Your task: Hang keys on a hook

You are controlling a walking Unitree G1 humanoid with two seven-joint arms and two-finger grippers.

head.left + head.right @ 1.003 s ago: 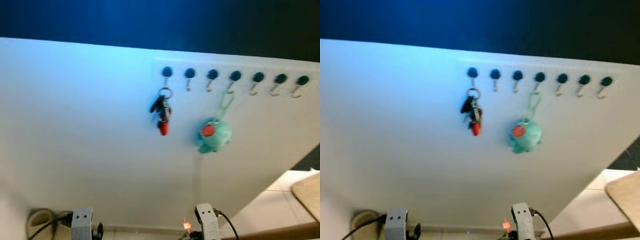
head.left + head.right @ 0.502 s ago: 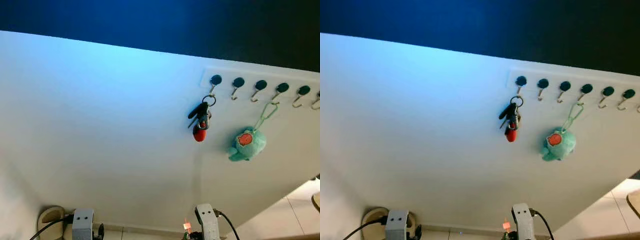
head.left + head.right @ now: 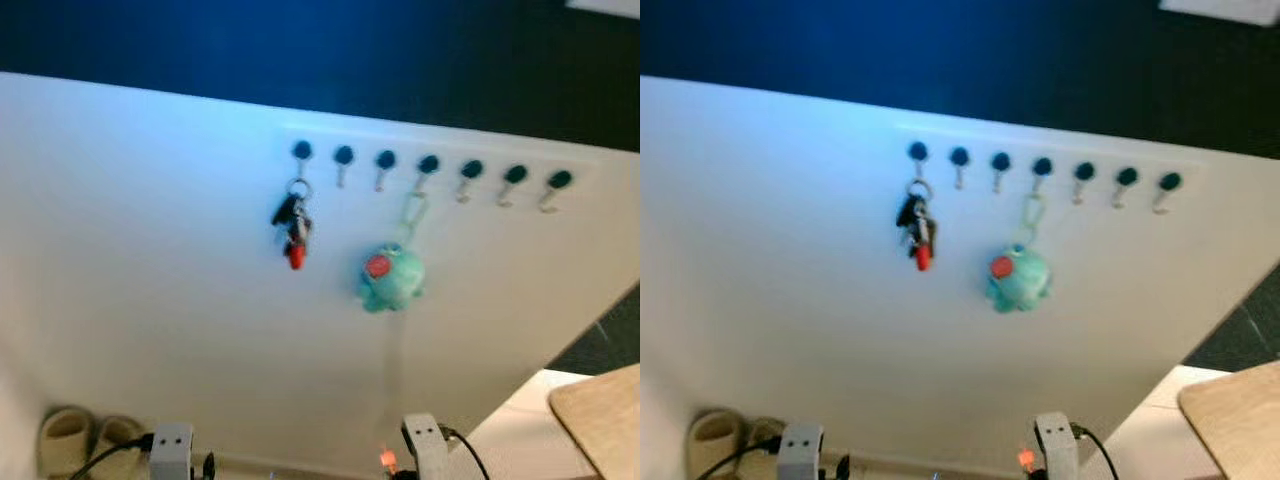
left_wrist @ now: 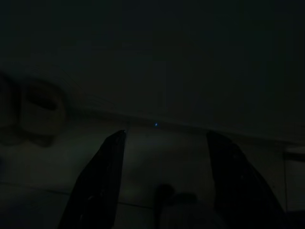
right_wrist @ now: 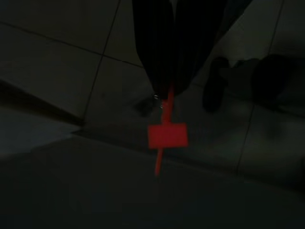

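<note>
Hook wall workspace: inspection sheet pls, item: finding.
Surface: white wall panel with a row of seven dark-capped hooks.
Job's things: red tag on a small ring, pinched by the right gripper, low over floor tiles.
Clutter: black and red key bunch on the leftmost hook; teal plush keychain on the fourth.
Grippers: left gripper open, idle.
Cables: black cable by the right arm.
Surroundings: beige slippers, wooden tabletop corner.

The wall [image 3: 150, 250] looks smooth, matt and painted, and the hooks [image 3: 428, 176] are thin bright metal under dark round caps. The keys [image 3: 292, 222] hang from a shiny metal ring beside a soft, plush-looking toy [image 3: 390, 278]. The floor [image 5: 57, 62] looks like smooth tile, and the tag [image 5: 167, 136] like flat red plastic.
</note>
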